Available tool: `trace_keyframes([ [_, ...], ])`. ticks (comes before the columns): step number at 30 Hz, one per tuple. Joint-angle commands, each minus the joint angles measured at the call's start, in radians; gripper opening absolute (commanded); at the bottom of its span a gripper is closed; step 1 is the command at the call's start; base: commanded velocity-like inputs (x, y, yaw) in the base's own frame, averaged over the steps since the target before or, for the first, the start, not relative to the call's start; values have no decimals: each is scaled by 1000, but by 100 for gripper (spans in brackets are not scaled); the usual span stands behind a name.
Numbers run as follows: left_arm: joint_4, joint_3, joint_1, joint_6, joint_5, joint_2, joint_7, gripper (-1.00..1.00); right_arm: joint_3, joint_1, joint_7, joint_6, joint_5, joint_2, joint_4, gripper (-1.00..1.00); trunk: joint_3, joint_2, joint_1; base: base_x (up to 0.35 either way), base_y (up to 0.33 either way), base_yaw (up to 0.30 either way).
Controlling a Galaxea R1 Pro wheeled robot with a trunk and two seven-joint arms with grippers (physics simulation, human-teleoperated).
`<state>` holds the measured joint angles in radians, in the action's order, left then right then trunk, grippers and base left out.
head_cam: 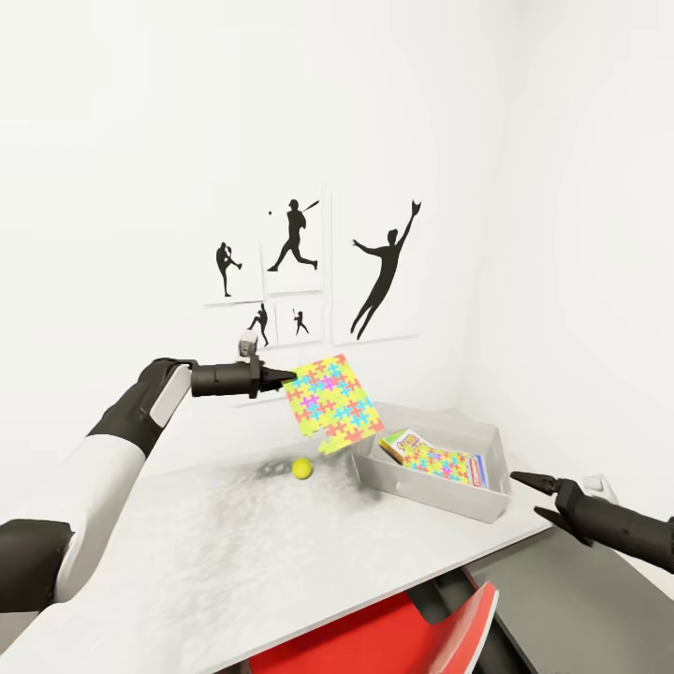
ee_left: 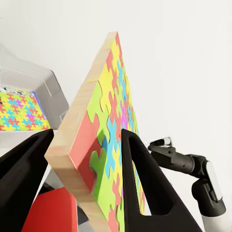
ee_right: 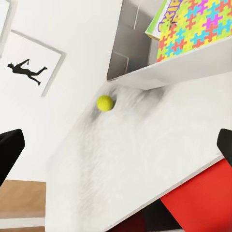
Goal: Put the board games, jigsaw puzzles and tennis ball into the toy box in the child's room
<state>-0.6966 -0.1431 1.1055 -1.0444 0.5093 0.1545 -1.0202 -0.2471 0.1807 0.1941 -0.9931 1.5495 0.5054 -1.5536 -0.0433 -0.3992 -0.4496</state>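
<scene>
My left gripper [head_cam: 285,379] is shut on the edge of a jigsaw puzzle [head_cam: 332,402] and holds it tilted in the air, just left of the toy box [head_cam: 440,496]. In the left wrist view the puzzle [ee_left: 108,145] sits between the fingers [ee_left: 145,188]. In the toy box, a second puzzle [head_cam: 440,461] lies on top of a board game [head_cam: 401,442]. The tennis ball [head_cam: 301,468] rests on the table [head_cam: 234,552], below the held puzzle. My right gripper [head_cam: 529,494] hovers open at the box's right corner. From the right wrist I see the ball [ee_right: 105,102] and the box [ee_right: 193,63].
A red chair [head_cam: 374,637] stands tucked under the table's near edge. Framed sports silhouettes [head_cam: 374,262] hang on the white wall behind the table. A lower dark grey surface [head_cam: 562,599] lies under my right arm.
</scene>
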Motion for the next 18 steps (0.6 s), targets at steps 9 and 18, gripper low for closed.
trace_keyframes([
  [9,0,1,1,-3,1,4,-1,-100,-5,9,10,-7,5,-1,1,100,0,-1,0,0,5,-1],
  [18,0,3,1,-3,2,4,-2,-100,-6,10,10,-7,4,-2,3,100,-1,-1,0,0,35,-36],
])
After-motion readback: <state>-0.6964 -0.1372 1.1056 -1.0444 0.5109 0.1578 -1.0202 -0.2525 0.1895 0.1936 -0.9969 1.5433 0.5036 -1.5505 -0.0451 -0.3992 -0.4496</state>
